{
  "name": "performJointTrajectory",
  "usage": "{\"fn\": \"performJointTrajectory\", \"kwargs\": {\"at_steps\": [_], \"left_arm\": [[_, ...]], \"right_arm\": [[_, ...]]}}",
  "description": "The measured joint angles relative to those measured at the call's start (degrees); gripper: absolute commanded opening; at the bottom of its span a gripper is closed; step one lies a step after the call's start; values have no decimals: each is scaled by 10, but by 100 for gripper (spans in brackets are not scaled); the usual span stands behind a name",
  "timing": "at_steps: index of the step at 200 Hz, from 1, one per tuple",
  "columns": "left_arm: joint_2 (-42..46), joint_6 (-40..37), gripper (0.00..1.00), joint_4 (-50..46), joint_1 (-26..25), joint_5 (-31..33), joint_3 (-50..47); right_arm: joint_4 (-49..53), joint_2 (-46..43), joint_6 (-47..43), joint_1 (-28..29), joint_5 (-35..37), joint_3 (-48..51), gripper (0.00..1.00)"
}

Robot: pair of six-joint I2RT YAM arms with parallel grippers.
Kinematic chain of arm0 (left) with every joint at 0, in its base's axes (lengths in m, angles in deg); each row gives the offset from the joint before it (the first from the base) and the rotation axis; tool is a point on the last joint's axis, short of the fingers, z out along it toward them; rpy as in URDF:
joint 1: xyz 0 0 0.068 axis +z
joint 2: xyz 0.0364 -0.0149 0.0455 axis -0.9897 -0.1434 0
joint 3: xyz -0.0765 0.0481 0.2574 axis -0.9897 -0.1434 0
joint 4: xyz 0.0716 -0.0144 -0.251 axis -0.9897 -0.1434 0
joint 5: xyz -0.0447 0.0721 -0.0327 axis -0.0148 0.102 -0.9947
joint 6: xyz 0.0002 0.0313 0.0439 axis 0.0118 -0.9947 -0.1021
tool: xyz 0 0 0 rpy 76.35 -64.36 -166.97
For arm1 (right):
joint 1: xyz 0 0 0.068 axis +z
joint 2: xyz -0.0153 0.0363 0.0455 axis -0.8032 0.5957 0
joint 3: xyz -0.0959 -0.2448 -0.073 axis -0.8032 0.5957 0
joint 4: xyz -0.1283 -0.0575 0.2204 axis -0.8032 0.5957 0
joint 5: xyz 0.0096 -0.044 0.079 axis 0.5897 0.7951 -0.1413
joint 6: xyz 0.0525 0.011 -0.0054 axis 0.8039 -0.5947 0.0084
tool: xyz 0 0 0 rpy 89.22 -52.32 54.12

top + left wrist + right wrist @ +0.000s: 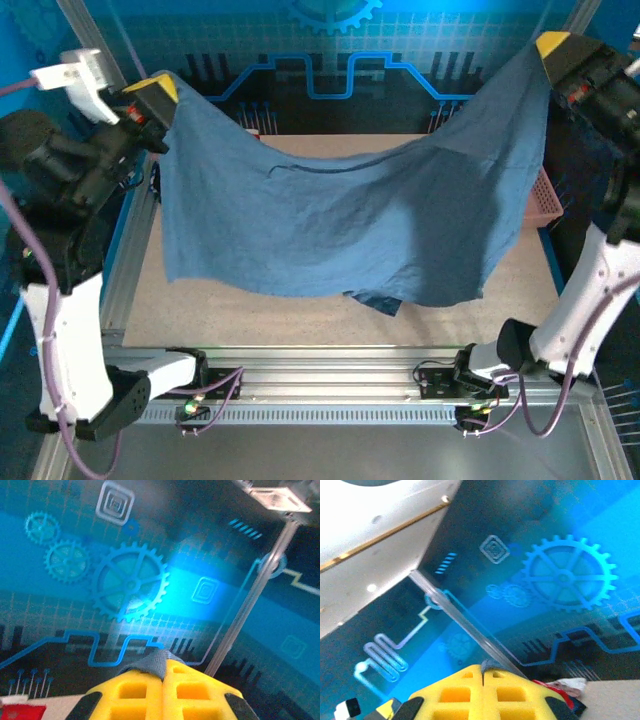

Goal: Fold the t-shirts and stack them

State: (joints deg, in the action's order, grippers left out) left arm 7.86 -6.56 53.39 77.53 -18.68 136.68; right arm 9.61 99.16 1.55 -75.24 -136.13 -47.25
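Both arms are holding the blue shirt [350, 215] up, spread wide above the table [250, 325].

The left gripper [165, 97] and right gripper [545, 50] are each pinching an upper corner of the cloth, and the wrist views are showing both pairs of yellow jaws closed tight on it. The shirt is hanging between them, sagging in the middle, with its lower edge trailing close to the table and one darker bit dangling lower at the near side. A pink basket [545, 195] is sitting at the right, partly behind the cloth. By my judgement the task is only starting: the shirt is being opened out, with no fold made and no stack begun.
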Motion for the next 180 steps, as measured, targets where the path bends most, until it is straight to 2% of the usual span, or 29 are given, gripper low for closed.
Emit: {"fn": "performJointTrajectory", "kwargs": {"at_steps": [26,62,83,93,97,102,108,111,116,122,124,126,132,159,180], "left_arm": [[-72,-15,0,14,0,23,-29],[-227,-36,0,47,10,58,-47],[-346,-46,0,56,23,75,9],[-402,-47,0,61,29,82,51],[-426,-48,0,63,31,85,71],[-450,-48,14,67,35,88,91],[-476,-46,47,69,39,90,113],[-485,-45,58,70,41,90,122],[-504,-42,69,73,45,90,137],[-518,-38,83,75,50,90,148],[-521,-35,93,76,52,90,151],[-524,-33,98,76,54,90,153],[-528,-26,99,77,58,89,155],[-506,-5,99,72,81,83,143],[-396,9,99,74,89,61,27]], "right_arm": [[22,102,-39,22,24,-20,0],[81,337,-98,102,76,-178,0],[70,464,-115,141,116,-249,0],[46,510,-115,155,139,-255,15],[35,527,-115,160,150,-255,24],[24,546,-113,165,162,-255,42],[6,568,-110,170,175,-255,67],[-4,578,-111,172,182,-255,75],[-20,594,-109,174,193,-255,83],[-37,608,-108,177,205,-255,87],[-42,612,-108,177,209,-255,89],[-46,616,-108,178,212,-255,90],[-52,624,-108,179,222,-255,100],[-26,606,-146,182,228,-260,100],[73,508,-225,198,234,-208,100]]}}
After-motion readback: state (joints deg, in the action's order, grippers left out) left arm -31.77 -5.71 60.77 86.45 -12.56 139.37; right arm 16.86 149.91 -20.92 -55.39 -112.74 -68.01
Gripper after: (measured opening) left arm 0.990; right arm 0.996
